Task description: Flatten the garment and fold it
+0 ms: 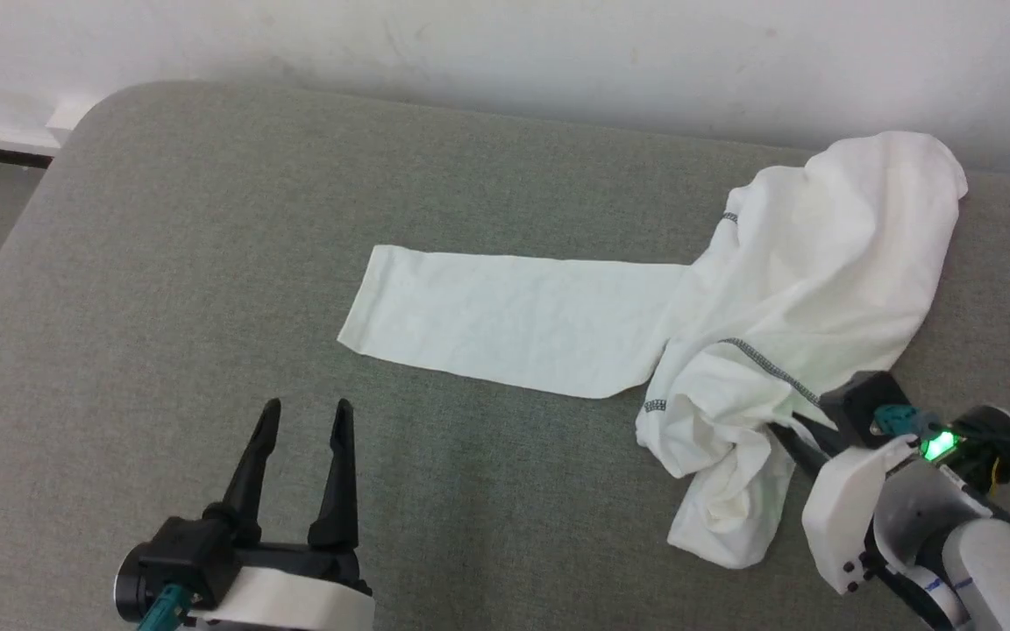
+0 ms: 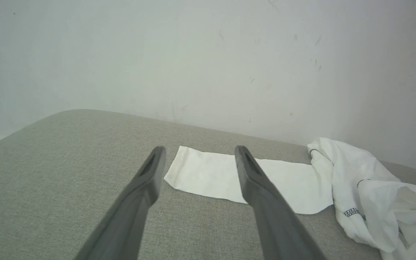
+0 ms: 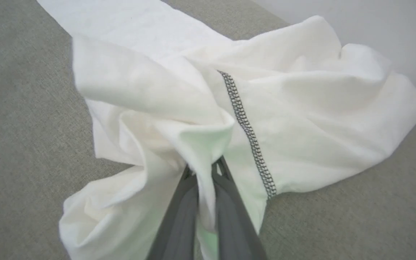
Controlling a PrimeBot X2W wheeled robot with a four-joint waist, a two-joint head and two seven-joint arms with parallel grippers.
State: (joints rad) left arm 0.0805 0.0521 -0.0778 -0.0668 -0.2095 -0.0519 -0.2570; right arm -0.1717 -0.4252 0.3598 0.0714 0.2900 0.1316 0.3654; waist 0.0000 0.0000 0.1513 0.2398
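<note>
I see the garment (image 1: 821, 263) heaped at the right of the head frame on the grey tabletop (image 1: 163, 263). One sleeve lies flat toward the centre. The body is crumpled, and I cannot tell how its layers fold. My right tool (image 3: 204, 169) is pinched narrow on a fold at the heap's lower edge, with its fingertips buried in cloth. My left tool (image 1: 308, 405) stands wide at lower left, apart from the fabric.
</note>
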